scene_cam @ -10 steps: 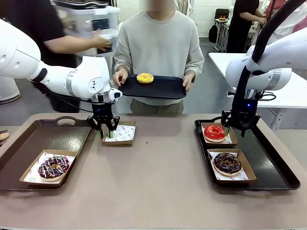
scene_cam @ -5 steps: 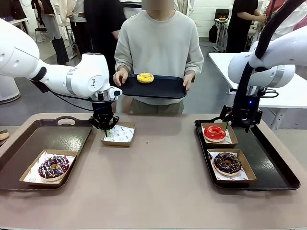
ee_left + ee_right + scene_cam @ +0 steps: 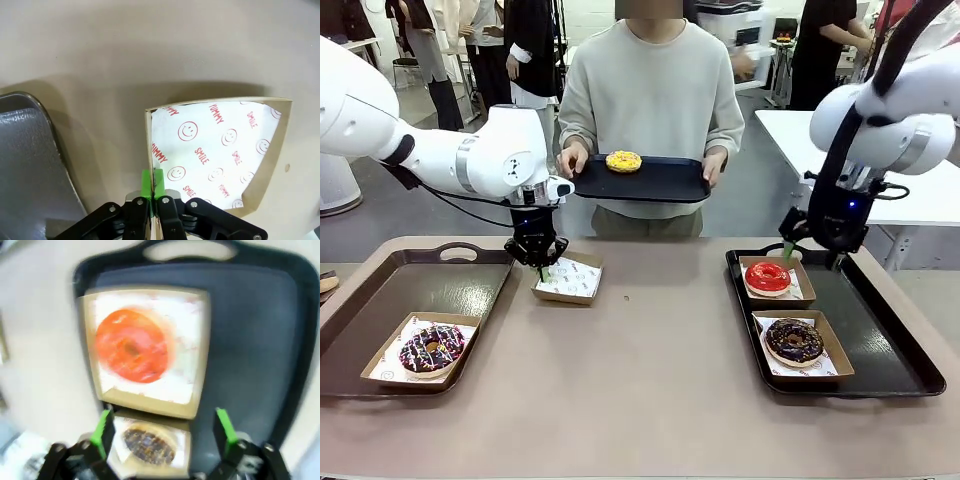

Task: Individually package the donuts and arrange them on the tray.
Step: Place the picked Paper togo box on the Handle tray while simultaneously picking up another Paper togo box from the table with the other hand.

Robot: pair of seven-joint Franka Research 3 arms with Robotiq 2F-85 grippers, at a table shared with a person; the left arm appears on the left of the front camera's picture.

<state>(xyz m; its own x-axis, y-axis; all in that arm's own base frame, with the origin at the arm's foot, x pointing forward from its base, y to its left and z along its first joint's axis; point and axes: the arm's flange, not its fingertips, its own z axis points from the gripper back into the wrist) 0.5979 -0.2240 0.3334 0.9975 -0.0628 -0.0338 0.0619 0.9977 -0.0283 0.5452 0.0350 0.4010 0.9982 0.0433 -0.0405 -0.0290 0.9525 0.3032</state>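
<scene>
While left end effector pinches paper tray wall | right end effector spread

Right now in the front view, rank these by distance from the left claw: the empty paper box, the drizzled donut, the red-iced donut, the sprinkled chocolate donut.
1. Empty brown paper box with printed liner: pinched at its edge by the left claw.
2. Dark donut with pink-white drizzle: left tray, toward the robot.
3. Glossy red-iced donut: right tray, far box.
4. Dark chocolate sprinkled donut: right tray, near box.
</scene>
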